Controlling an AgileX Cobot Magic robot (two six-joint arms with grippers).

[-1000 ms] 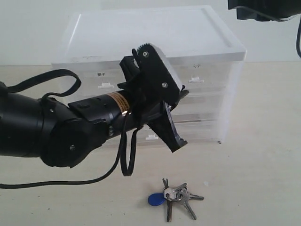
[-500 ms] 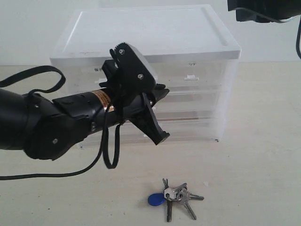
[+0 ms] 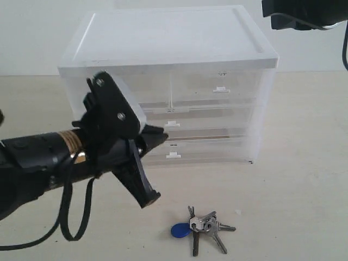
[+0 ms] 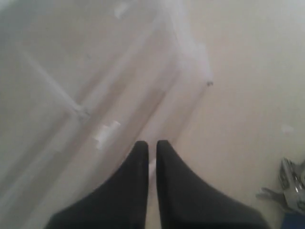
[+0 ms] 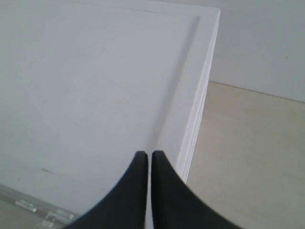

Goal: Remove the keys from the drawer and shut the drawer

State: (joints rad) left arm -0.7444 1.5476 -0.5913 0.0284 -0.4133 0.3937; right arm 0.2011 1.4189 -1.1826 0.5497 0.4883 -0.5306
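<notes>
You are looking at the keys lying on the tabletop in front of the drawer cabinet. Their blue fob is pointing toward your left gripper, with the blades fanning away. That gripper is hanging just left of them and higher, its fingers nearly together on nothing. The right gripper, likewise closed up and empty, is hovering high up by the cabinet's right edge, well apart. The drawer is sitting flush, seemingly closed.
</notes>
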